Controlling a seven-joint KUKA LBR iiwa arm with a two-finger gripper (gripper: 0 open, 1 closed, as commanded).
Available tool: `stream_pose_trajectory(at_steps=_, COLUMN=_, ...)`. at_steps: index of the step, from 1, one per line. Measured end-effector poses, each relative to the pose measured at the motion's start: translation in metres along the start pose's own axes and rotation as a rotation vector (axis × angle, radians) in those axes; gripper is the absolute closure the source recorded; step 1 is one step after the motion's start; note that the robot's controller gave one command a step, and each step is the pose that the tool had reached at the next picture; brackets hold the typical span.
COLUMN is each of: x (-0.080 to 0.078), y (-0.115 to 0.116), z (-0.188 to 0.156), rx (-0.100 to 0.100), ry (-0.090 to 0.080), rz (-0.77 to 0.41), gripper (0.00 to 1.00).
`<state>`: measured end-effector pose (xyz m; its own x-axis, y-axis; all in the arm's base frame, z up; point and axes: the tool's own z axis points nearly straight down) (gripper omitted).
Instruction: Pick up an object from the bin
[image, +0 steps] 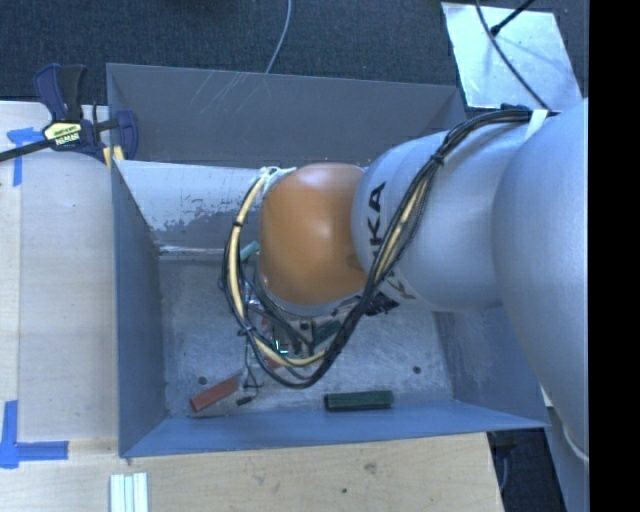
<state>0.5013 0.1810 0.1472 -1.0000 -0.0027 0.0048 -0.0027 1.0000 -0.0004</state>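
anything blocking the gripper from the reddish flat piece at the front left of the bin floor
Nothing visible does. The gripper hangs close by the reddish-brown flat piece, on its right, with no thing between them. The dark green bar lies farther right, out of the way.

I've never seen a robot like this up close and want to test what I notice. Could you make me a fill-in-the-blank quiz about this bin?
1. The rounded cover at the wrist of the arm is ____ in colour.
2. In the view, the flat reddish-brown piece lies near the lower ____ corner of the bin.
3. The dark bar lies to the ____ of that piece.

Missing words: orange; left; right.
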Motion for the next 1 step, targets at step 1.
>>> stream_pose_trajectory(at_steps=1, x=-0.0022, y=-0.0007, z=-0.0034, rx=-0.001, ry=-0.007, rz=0.004, gripper=0.00)
